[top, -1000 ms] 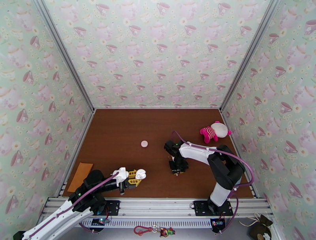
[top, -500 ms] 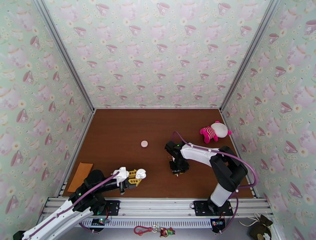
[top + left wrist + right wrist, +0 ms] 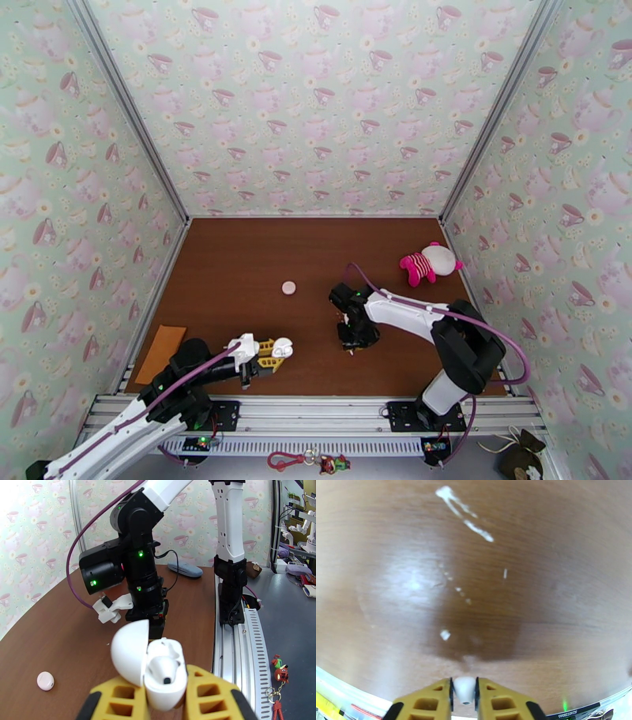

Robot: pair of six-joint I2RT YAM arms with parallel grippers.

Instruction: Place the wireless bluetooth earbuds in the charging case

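My left gripper [image 3: 273, 354] is shut on the open white charging case [image 3: 282, 345], just above the table's near edge. In the left wrist view the case [image 3: 160, 669] sits between the yellow fingers [image 3: 118, 699] with its lid flipped back to the left. A white piece with a dark dot lies in its well. My right gripper [image 3: 351, 341] points straight down at the table, right of centre. In the right wrist view its yellow fingers [image 3: 434, 699] pinch a small white earbud [image 3: 464, 688] just above the brown surface.
A small round pink case [image 3: 289, 288] lies mid-table, and it also shows in the left wrist view [image 3: 45, 680]. A pink-and-white plush toy [image 3: 429, 263] sits by the right wall. A tan card [image 3: 160, 353] lies at the near left. White scuffs [image 3: 465, 514] mark the table.
The right arm's elbow has swung out to the right while its gripper stays at nearly the same spot. The left arm and the case have not moved.
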